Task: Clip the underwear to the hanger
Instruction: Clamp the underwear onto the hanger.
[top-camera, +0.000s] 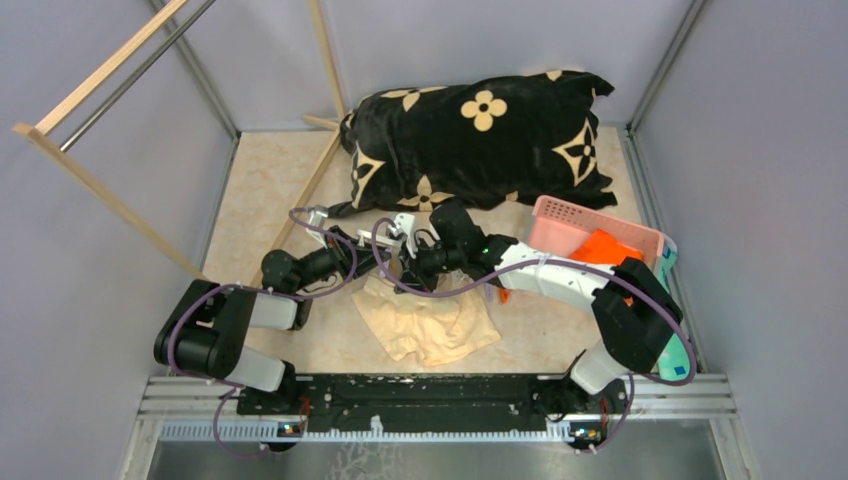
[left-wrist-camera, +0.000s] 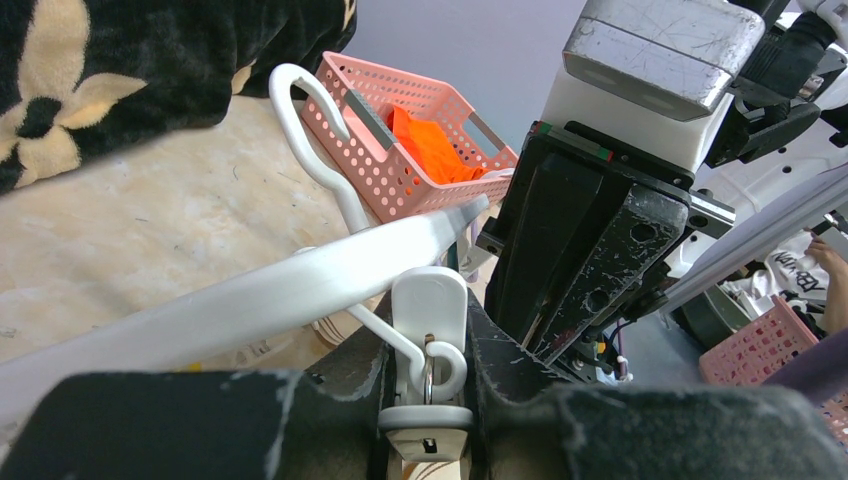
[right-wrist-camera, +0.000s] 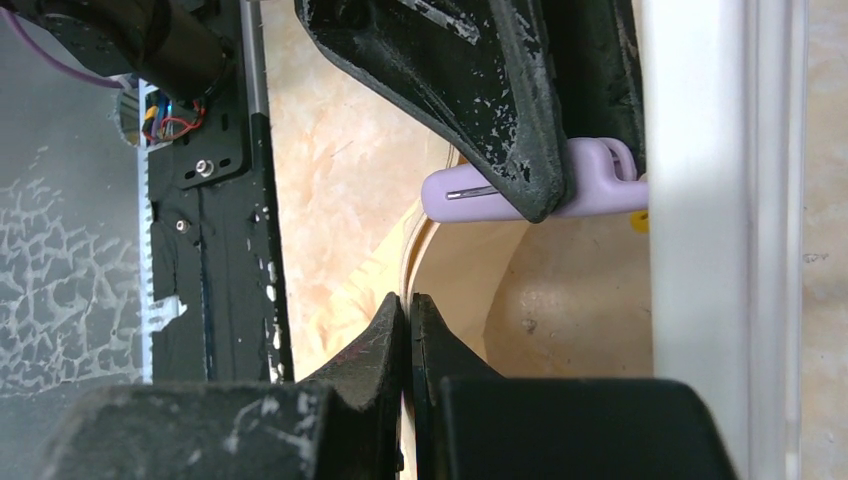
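The cream underwear (top-camera: 440, 325) lies on the floor in front of both grippers. The white hanger (top-camera: 403, 226) is held low over its far edge; its bar (left-wrist-camera: 300, 290) and hook (left-wrist-camera: 310, 130) show in the left wrist view. My left gripper (left-wrist-camera: 430, 350) is shut on one of the hanger's pale clips (left-wrist-camera: 432, 310), which also shows in the right wrist view (right-wrist-camera: 590, 190). My right gripper (right-wrist-camera: 408, 310) is shut on the thin edge of the underwear (right-wrist-camera: 550, 290), just below that clip and beside the hanger bar (right-wrist-camera: 700, 200). In the top view both grippers, left (top-camera: 385, 250) and right (top-camera: 412, 268), meet.
A black blanket with beige flowers (top-camera: 480, 135) lies at the back. A pink basket (top-camera: 575, 215) holding an orange cloth (top-camera: 605, 248) stands at the right, close to the right arm. A wooden rack (top-camera: 110, 195) leans at the left. Grey walls enclose the floor.
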